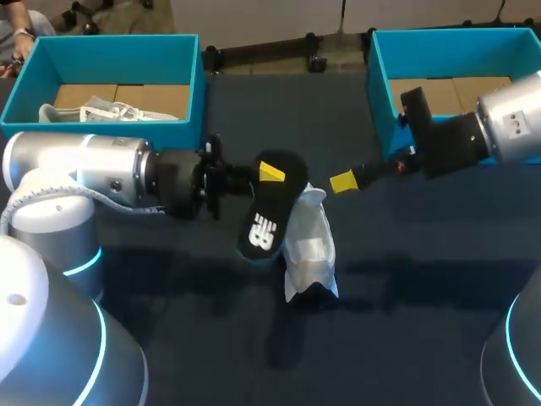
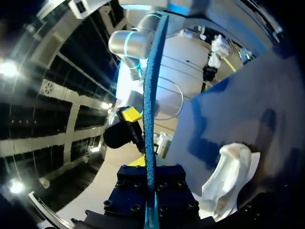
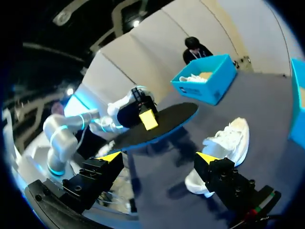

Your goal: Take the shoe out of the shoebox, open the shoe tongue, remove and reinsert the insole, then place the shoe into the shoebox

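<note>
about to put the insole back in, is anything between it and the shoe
Nothing visible does. The left gripper is shut on the insole, held well above the white shoe lying on the table. The right gripper is open on the shoe's other side, not between them.

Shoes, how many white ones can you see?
2. One shoe lies in the middle of the table; a second shoe sits in the left box. The right arm hides part of the right box, so another could be hidden.
</note>
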Tool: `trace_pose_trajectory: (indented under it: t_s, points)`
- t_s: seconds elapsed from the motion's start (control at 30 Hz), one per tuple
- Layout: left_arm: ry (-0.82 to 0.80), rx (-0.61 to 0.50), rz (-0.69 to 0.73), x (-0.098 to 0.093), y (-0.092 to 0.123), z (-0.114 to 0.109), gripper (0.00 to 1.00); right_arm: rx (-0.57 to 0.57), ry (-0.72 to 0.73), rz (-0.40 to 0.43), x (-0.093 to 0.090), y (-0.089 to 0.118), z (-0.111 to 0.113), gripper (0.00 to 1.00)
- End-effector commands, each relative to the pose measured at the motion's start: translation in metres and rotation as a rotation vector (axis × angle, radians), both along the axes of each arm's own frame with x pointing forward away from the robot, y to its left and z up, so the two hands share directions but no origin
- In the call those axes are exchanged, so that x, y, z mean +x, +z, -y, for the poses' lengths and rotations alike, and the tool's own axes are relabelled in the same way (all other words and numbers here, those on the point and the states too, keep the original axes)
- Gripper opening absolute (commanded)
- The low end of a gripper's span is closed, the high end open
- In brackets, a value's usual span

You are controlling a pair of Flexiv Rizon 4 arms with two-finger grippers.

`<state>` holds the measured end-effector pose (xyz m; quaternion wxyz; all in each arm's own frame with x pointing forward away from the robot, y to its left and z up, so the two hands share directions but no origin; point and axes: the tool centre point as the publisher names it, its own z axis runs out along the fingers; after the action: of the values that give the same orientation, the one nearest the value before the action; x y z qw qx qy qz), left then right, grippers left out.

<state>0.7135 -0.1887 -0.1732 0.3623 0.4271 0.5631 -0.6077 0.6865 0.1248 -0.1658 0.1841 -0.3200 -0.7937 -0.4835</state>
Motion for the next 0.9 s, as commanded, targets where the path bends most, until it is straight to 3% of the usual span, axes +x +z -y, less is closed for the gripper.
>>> trace_pose_trajectory:
  t_s: [0.03,0.27,0.47,0.9]
  points:
    - [-0.027,-0.012,-0.038,0.001,0.001,-0.011,0.00,-0.068,0.038,0.089,-0.010,0.007,0.014,1.00]
    - [-0.058,-0.029,-0.125,-0.004,0.006,-0.016,0.00,-0.109,0.129,0.165,-0.012,-0.001,0.021,1.00]
    - [-0.094,-0.049,-0.246,-0.009,0.010,-0.018,0.00,-0.211,0.167,0.254,-0.016,-0.009,0.026,1.00]
    - [-0.094,-0.049,-0.246,-0.009,0.010,-0.018,0.00,-0.211,0.167,0.254,-0.016,-0.009,0.026,1.00]
